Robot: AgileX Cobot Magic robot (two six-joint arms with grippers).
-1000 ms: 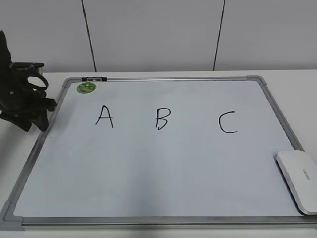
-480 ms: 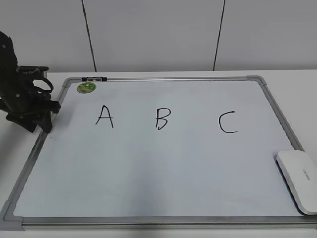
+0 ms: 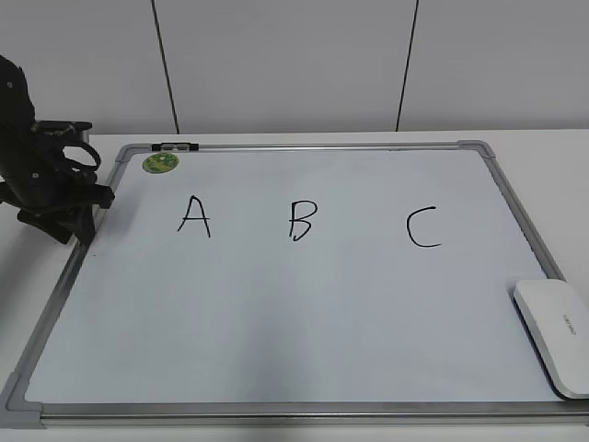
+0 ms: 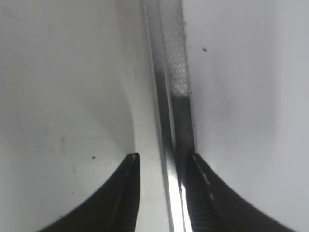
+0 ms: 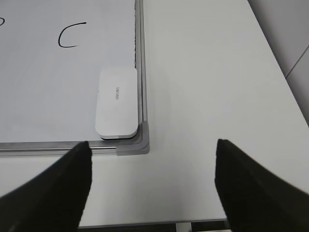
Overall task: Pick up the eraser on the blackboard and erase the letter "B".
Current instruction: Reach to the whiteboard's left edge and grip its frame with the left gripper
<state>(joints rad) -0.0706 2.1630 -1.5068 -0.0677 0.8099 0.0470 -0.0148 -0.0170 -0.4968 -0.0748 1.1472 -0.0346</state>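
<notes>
The large white dry-erase blackboard (image 3: pixel 304 313) with its silver-grey metal frame and grey plastic corners lies flat on the white table (image 3: pixel 534 147). Three black handwritten capitals run across its upper half: the "A" (image 3: pixel 194 216) at left, the letter "B" (image 3: pixel 301 219) in the middle and intact, the "C" (image 3: pixel 423 227) at right. A round green magnet (image 3: pixel 160 163) sits in the board's far left corner, just beside a short black-and-white clip (image 3: pixel 175 146) on the top rail.

The flat white rounded-rectangular plastic eraser (image 3: pixel 555 334) with small grey lettering rests at the board's near right corner, its outer edge overlapping the frame there. In my right wrist view the eraser (image 5: pixel 117 102) lies ahead of and to the left of my right gripper (image 5: pixel 152 186), well apart from it; that claw's jaws are spread wide and hold nothing.

My black left gripper (image 3: pixel 57 198) stands at the board's left edge. In the left wrist view its two fingertips straddle the metal frame rail (image 4: pixel 169 96), one on either side, parted with a modest gap; my left gripper (image 4: pixel 161 166) grasps nothing that I can see.
</notes>
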